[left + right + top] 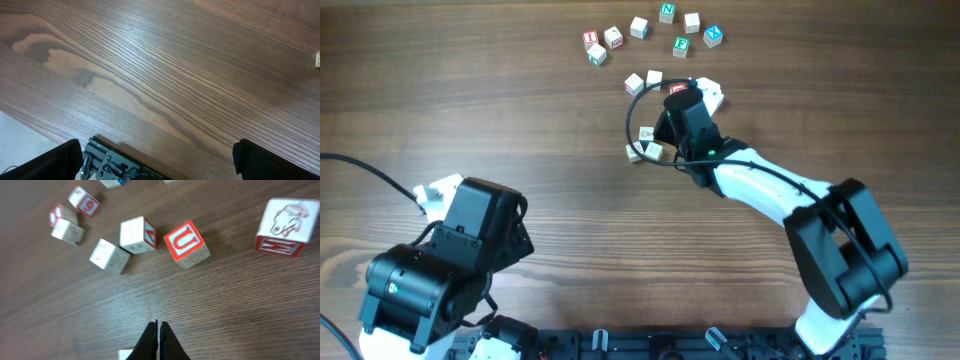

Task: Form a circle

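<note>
Small pale wooden alphabet cubes (640, 27) lie scattered at the far side of the brown wood-grain table (570, 160), forming no ring. A red-framed "U" cube (186, 244) sits just ahead of the right gripper (159, 342), whose black fingers are pressed together and empty. Overhead, green "N" (667, 12) and "P" (681, 45) read clearly. The left gripper (157, 160), spread wide, hovers well apart from them.
</note>
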You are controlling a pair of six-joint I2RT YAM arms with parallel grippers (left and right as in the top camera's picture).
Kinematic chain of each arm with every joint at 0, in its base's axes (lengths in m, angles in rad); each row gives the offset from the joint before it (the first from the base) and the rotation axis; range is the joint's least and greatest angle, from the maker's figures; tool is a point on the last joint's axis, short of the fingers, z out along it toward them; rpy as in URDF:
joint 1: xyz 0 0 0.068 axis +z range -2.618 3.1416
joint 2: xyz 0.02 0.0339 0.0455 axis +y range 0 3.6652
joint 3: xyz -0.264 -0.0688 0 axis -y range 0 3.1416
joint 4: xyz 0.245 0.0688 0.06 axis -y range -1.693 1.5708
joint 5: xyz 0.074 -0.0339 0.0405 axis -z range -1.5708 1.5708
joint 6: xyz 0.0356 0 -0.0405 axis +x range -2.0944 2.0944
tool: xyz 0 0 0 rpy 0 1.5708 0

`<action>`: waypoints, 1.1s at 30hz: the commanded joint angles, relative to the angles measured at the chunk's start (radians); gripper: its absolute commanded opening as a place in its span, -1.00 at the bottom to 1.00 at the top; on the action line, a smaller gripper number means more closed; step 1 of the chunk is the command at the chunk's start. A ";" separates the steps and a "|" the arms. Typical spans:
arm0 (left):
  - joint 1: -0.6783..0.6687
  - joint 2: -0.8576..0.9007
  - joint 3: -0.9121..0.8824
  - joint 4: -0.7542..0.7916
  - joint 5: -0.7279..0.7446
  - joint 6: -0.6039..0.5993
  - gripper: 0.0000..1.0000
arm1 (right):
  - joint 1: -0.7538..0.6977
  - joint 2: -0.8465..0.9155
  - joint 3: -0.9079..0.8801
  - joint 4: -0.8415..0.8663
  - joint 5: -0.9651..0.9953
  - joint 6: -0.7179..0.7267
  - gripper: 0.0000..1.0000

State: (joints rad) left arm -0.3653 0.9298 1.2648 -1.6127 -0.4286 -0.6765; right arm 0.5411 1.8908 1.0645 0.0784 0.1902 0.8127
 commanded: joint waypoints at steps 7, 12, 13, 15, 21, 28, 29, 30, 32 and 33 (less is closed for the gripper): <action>0.006 -0.002 -0.003 0.000 0.001 -0.016 1.00 | -0.017 0.083 0.075 -0.027 -0.090 -0.039 -0.91; 0.006 -0.002 -0.003 0.000 0.001 -0.016 1.00 | -0.028 0.111 0.097 -0.038 -0.144 -0.035 -0.91; 0.006 -0.002 -0.003 0.000 0.001 -0.016 1.00 | -0.028 0.111 0.097 -0.042 -0.144 -0.035 -0.91; 0.006 -0.002 -0.003 0.000 0.001 -0.016 1.00 | -0.028 0.111 0.097 -0.051 -0.144 -0.029 -0.91; 0.006 -0.002 -0.003 0.000 0.001 -0.016 1.00 | -0.028 0.111 0.097 -0.083 -0.168 -0.025 -0.91; 0.006 -0.002 -0.003 0.000 0.001 -0.016 1.00 | -0.017 0.111 0.097 -0.092 -0.185 -0.028 -0.91; 0.006 -0.002 -0.003 0.000 0.001 -0.016 1.00 | -0.015 0.111 0.097 -0.092 -0.185 -0.028 -0.91; 0.006 -0.002 -0.003 0.000 0.001 -0.016 1.00 | -0.014 0.111 0.097 -0.093 -0.185 -0.028 -0.91; 0.006 -0.002 -0.003 0.000 0.001 -0.016 1.00 | -0.013 0.111 0.097 -0.095 -0.185 -0.028 -0.91; 0.006 -0.002 -0.003 0.000 0.002 -0.016 1.00 | -0.013 0.111 0.097 -0.097 -0.185 -0.028 -0.91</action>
State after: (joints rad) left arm -0.3653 0.9298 1.2648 -1.6131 -0.4286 -0.6765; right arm 0.5209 1.9823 1.1408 -0.0147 0.0216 0.7872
